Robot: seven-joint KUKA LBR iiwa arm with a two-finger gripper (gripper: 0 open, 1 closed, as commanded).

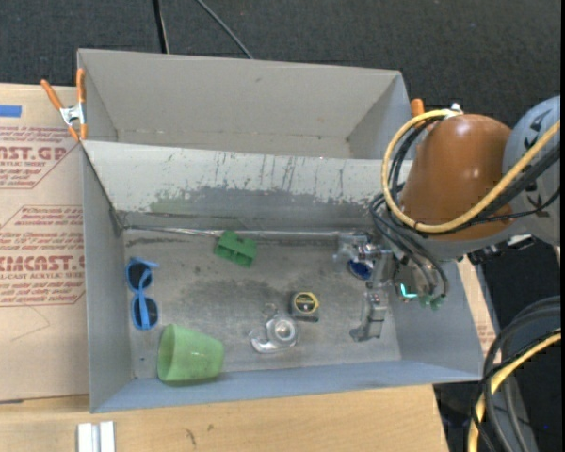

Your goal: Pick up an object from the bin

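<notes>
Presently, gripper (367,328): low at the right end of the bin (108,271), tip close to the floor.
Grip state: cannot tell whether apart or together.
Nearest things: round black-and-yellow tape measure (304,304) just left of it; silver metal piece (275,334) further left.
Elsewhere: green block (235,248) by the back wall; blue sunglasses (141,295) and green cup (188,354) at the left end.

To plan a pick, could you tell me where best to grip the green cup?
Probably across its round body, coming from above: the green cup lies on its side, so its curved wall faces up and its rim faces sideways.
</notes>
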